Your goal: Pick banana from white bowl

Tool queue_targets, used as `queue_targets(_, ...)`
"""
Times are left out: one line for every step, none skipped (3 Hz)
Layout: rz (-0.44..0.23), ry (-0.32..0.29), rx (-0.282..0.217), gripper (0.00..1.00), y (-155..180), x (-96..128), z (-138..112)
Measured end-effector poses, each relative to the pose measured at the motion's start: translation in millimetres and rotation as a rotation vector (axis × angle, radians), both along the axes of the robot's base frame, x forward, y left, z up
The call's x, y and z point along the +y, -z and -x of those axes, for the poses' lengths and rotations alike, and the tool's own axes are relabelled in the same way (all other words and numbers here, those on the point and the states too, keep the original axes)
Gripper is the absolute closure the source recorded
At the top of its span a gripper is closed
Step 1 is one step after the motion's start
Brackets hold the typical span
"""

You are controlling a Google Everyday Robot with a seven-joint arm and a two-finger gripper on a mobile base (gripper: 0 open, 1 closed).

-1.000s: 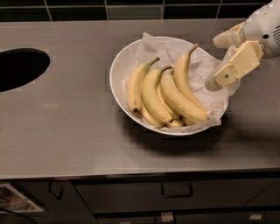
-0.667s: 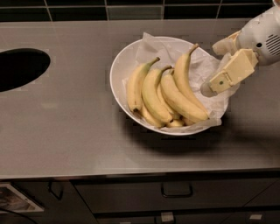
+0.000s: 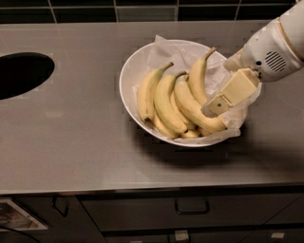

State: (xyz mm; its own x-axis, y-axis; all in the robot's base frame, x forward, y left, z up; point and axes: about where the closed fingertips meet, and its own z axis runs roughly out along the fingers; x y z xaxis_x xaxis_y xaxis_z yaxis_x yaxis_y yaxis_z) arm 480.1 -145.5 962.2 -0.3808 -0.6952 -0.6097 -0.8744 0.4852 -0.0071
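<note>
The white bowl (image 3: 124, 80), lined with crumpled white paper (image 3: 166, 52), sits on the grey counter (image 3: 71, 137) right of centre. It holds a bunch of several yellow bananas (image 3: 166, 102), stems pointing to the back. My gripper (image 3: 217, 90) reaches in from the right over the bowl's right side. Its fingers are apart. The near cream finger (image 3: 228, 92) is above the rightmost bananas (image 3: 197, 78), with its tip low over the long one (image 3: 194, 111). The far finger is mostly hidden behind the wrist. Nothing is held.
A dark oval hole (image 3: 19, 73) is cut in the counter at far left. Dark tiles (image 3: 142, 9) run along the back. Below the counter's front edge are drawers with a handle (image 3: 192, 206).
My gripper has moved left and down from beside the bowl's right rim over the bowl, above the rightmost bananas. The bananas and bowl have not moved.
</note>
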Motion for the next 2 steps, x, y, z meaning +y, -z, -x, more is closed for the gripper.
queue_targets(0.075, 0.011, 0.000, 0.16, 5.2, 3.4, 1.1)
queue_targets(0.119, 0.010, 0.005, 0.23, 10.1, 8.5, 1.1)
